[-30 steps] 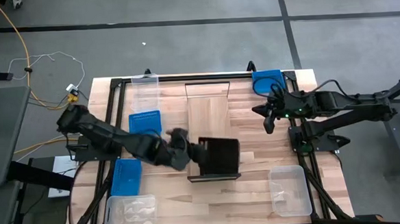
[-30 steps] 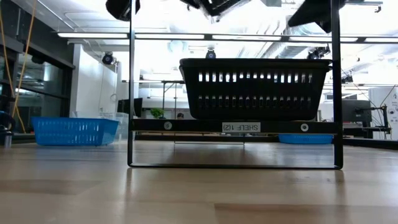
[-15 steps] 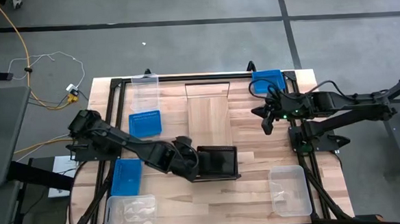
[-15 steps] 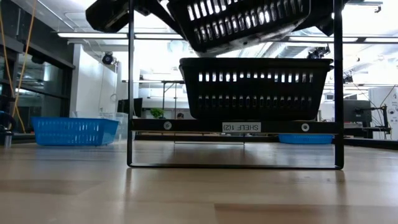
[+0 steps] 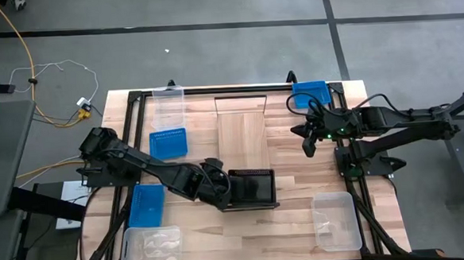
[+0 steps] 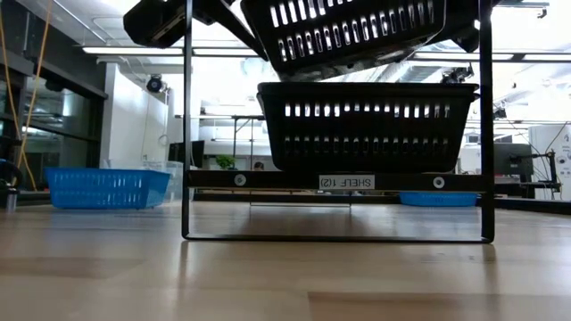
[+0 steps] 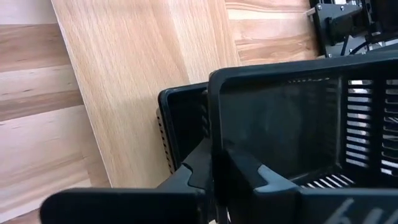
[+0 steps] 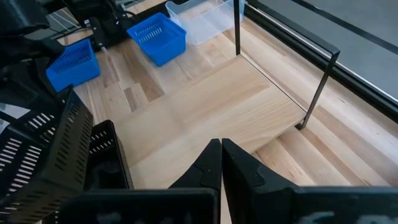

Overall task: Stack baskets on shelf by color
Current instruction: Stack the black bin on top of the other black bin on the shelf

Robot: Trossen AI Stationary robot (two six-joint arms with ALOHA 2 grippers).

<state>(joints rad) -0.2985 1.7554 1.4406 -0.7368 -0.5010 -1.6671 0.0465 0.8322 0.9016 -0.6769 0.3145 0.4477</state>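
The shelf (image 5: 244,125) is a long light-wood board in a thin dark frame. A black perforated basket (image 6: 366,125) stands on its near end. A second black basket (image 6: 357,31) hangs tilted just above the first, its left end lower. My left gripper (image 5: 219,190) is shut on that left end. My right gripper (image 5: 308,146) hangs shut and holds nothing, right of the shelf, above the table. My left gripper holds the upper black basket by its left end wall (image 7: 213,146), near the rim. One finger (image 7: 249,174) is inside the basket and one (image 7: 193,171) outside. The fingers come slanting down from the table's left. The basket hangs tilted, right end higher.
Blue baskets lie left of the shelf (image 5: 168,143) (image 5: 146,204) and at the far right corner (image 5: 310,94). Clear baskets sit at the far left (image 5: 168,108), near left (image 5: 151,247) and near right (image 5: 336,220). The shelf's far half is bare wood.
My left gripper has gone down and a little toward the near edge, tipping further downward. The black basket it holds has sunk from high above the shelf to just over the basket standing there, and now hangs tilted. Over the last half second it has kept still.
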